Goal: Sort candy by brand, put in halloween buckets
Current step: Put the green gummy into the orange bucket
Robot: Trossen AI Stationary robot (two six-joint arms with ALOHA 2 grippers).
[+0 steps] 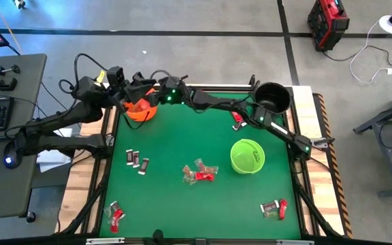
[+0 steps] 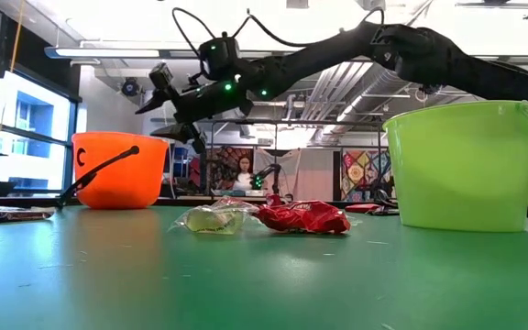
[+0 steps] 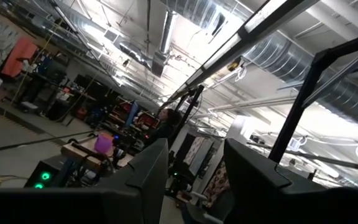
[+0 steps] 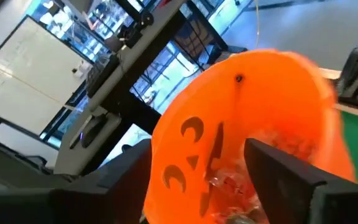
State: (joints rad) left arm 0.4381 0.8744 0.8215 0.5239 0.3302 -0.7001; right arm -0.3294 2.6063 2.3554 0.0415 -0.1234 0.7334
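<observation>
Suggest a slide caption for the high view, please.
Right gripper open above the orange bucket; green bucket and scattered candy on the table.

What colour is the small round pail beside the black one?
Lime green plastic pail; the low view shows it best.

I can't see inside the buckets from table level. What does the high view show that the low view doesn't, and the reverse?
Only the high view shows the black bucket at the far right corner, red candy inside the orange bucket, the dark-wrapped sweets at the mat's left, and both arms whole.

Only the low view shows the room behind, and the right gripper raised just above the orange bucket's rim.

Both show the orange bucket, the green bucket and the red and clear candy mid-table.
</observation>
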